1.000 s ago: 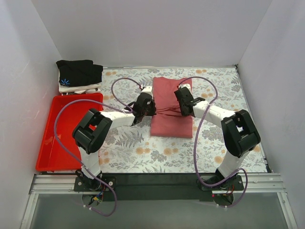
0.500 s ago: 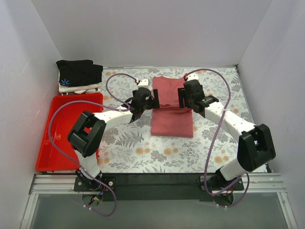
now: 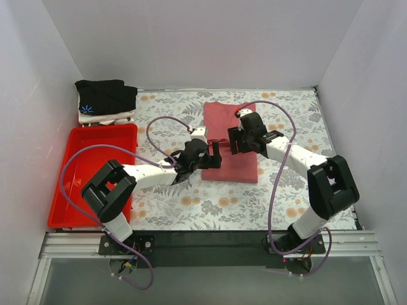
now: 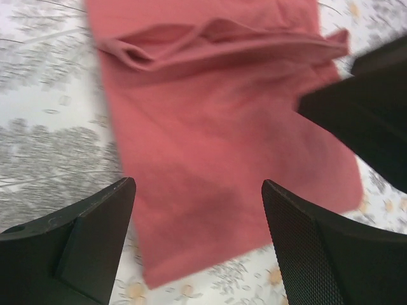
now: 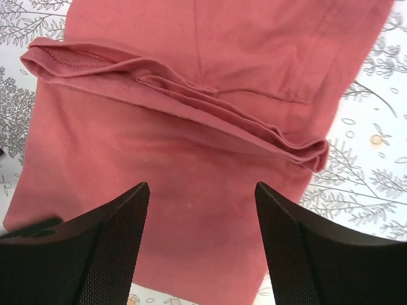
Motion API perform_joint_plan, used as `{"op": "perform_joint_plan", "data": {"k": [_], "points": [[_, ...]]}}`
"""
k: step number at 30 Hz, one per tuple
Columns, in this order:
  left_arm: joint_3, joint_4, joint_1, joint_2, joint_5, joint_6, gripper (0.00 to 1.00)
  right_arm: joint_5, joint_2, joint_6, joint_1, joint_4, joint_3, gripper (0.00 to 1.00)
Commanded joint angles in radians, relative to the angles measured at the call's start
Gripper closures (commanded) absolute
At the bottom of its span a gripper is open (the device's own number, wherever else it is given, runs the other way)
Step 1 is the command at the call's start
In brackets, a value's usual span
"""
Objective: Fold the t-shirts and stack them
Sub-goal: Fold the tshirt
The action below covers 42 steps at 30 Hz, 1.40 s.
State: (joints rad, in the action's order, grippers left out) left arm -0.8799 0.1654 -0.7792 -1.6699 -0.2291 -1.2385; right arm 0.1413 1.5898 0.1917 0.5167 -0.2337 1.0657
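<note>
Floral-patterned table [image 3: 191,203] fills the floor between white walls. Nearest, the left gripper [image 3: 215,154] and right gripper [image 3: 234,141] hover with jaws spread wide over the salmon-red t-shirt [image 3: 229,166], holding nothing. It lies flat mid-table, a bunched ridge across it. Beyond the red tray [image 3: 63,190], in the far left corner, the black t-shirt [image 3: 105,95] sits on the white t-shirt [image 3: 111,118].

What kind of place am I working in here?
Probably a lab test cell, not a home: plain white walls box in a floral-covered table, and a red tray sits by stacked shirts.
</note>
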Motion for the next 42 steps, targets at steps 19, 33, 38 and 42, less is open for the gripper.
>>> {"op": "perform_joint_plan", "data": {"k": [19, 33, 38, 42], "points": [[0.085, 0.072, -0.120, -0.090, -0.047, -0.059, 0.26, 0.073, 0.325, -0.020, -0.073, 0.007, 0.364, 0.39], [0.145, 0.010, -0.130, 0.195, -0.144, -0.041, 0.26, -0.009, -0.146, 0.061, -0.053, 0.010, -0.133, 0.39], [0.188, -0.083, -0.129, 0.210, -0.165, -0.081, 0.25, -0.080, -0.295, 0.092, -0.050, 0.019, -0.295, 0.38], [0.260, -0.041, -0.130, 0.205, -0.180, -0.101, 0.26, -0.117, -0.318, 0.115, -0.052, 0.053, -0.365, 0.37]]}}
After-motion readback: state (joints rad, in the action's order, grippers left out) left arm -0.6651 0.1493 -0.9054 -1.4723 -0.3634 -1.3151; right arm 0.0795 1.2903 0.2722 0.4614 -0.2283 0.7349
